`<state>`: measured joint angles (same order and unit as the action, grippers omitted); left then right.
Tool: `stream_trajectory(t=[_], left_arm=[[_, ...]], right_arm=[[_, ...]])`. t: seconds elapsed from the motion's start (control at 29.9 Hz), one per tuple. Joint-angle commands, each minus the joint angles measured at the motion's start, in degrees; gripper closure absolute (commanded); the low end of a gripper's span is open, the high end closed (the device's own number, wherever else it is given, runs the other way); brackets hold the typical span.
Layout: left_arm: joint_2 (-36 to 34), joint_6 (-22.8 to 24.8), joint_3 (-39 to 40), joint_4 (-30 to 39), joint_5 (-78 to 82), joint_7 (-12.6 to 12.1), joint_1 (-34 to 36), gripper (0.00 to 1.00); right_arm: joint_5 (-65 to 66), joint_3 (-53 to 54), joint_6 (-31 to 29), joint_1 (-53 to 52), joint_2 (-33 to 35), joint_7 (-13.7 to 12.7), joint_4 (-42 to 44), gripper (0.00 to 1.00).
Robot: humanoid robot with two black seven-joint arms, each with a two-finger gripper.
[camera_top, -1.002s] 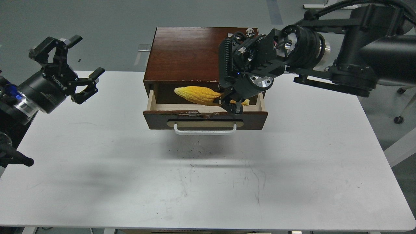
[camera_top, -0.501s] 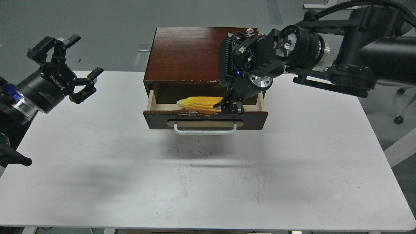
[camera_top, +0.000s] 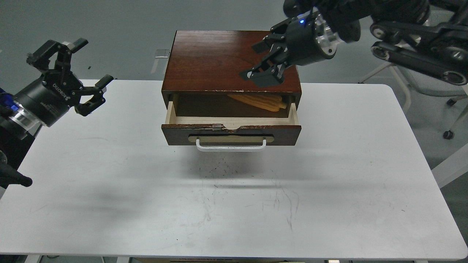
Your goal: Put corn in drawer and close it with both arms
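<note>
The drawer (camera_top: 231,132) is pulled partly out of the dark brown cabinet (camera_top: 215,60); its chipped front carries a white bar handle (camera_top: 231,146). The yellow corn (camera_top: 259,101) lies inside at the back right, in shadow under the cabinet top. My right gripper (camera_top: 260,60) hovers above the cabinet's right top, open and empty. My left gripper (camera_top: 83,60) is open and empty, held above the table's far left edge, well away from the drawer.
The cabinet stands at the back middle of a white table (camera_top: 234,204). Scuff marks and dark specks lie in front of the drawer. The right arm's thick links (camera_top: 416,54) stretch over the back right. Grey floor lies beyond.
My right gripper let go of the corn, opened, and rose up and right out of the drawer. The corn now lies at the drawer's back. The left gripper drifted slightly left.
</note>
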<state>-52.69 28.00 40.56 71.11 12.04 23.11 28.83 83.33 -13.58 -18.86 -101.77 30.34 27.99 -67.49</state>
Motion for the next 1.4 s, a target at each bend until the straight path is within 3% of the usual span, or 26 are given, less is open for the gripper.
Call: stream_trajectory(t=[0.0, 0.17, 0.4, 0.73, 1.14, 1.24, 1.37], left_arm=[[0.2, 0.0, 0.0, 0.0, 0.0, 0.0, 0.1, 0.01], [0.7, 0.0, -0.1, 0.0, 0.1, 0.0, 0.2, 0.01], [1.7, 0.0, -0.3, -0.1, 0.1, 0.0, 0.2, 0.0], [2.6, 0.0, -0.5, -0.6, 0.1, 0.3, 0.2, 0.0], [3.4, 0.0, 0.0, -1.0, 0.2, 0.6, 0.7, 0.0], [3.4, 0.0, 0.0, -1.0, 0.9, 1.6, 1.5, 0.0], [3.4, 0.0, 0.0, 0.0, 10.3, 4.9, 4.2, 0.01]], right_arm=[[-13.6, 0.1, 0.0, 2.1, 5.8, 0.0, 0.0, 0.06], [-33.7, 2.8, 0.4, 10.1, 13.7, 0.0, 0.4, 0.03], [-47.7, 11.4, 0.5, 24.3, 17.5, 0.0, 1.5, 0.01], [-69.9, 23.0, 2.6, 44.5, 14.3, 0.0, 9.7, 0.01], [-81.7, 23.3, 2.5, 53.5, 6.9, 0.0, 16.2, 0.0], [-82.8, 23.2, 1.6, 54.0, 6.9, 0.0, 16.2, 0.0], [-83.2, 23.3, -0.6, 54.5, 6.9, 0.0, 16.2, 0.0]])
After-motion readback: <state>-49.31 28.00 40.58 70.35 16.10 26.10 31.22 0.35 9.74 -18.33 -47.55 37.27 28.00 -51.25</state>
